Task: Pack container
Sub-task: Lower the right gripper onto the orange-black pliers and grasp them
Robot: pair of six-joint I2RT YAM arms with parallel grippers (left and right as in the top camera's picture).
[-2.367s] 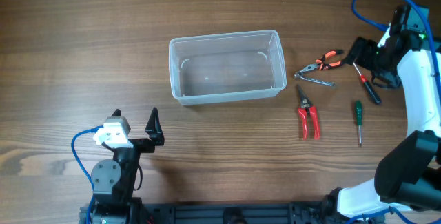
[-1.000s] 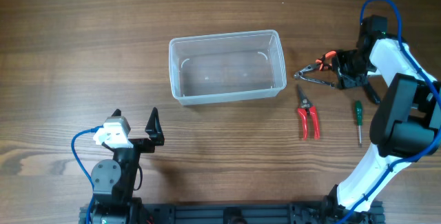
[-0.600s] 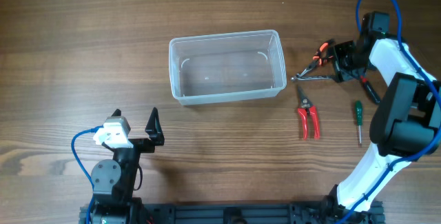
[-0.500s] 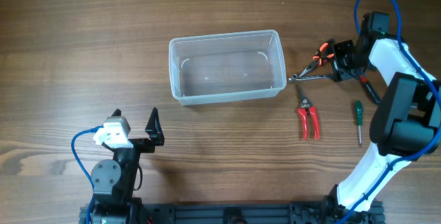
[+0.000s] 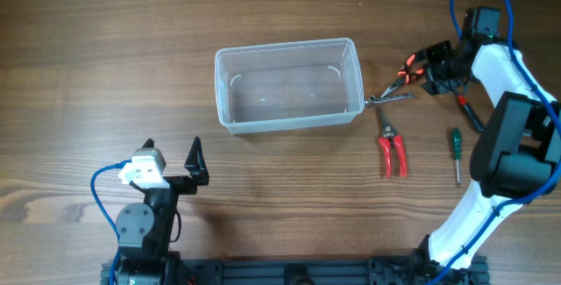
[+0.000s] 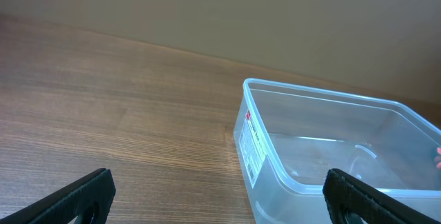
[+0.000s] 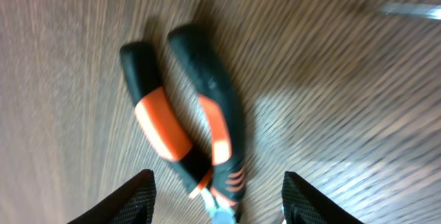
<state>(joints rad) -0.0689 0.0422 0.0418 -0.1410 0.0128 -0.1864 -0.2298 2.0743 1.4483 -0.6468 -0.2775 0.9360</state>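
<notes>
Clear tub [image 5: 289,85] sits bare-floored mid-tabletop [image 5: 105,57]. Left fingers [image 5: 196,159] are spread wide, near-left of it. Right fingers [image 7: 138,193], right of it, straddle pliers [image 7: 207,93]; grip unclear.

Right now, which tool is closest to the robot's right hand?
The orange-and-black pliers, right at the right gripper; red cutters and green screwdriver lie farther off.

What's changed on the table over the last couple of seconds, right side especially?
The right gripper swung in from farther right to straddle the orange-handled pliers. The pliers have since shifted left, and the silver tool's end is now almost at the container's right wall. Whether the fingers are clamped is unclear. The container, red pruners, green screwdriver and open left gripper have not moved.
</notes>
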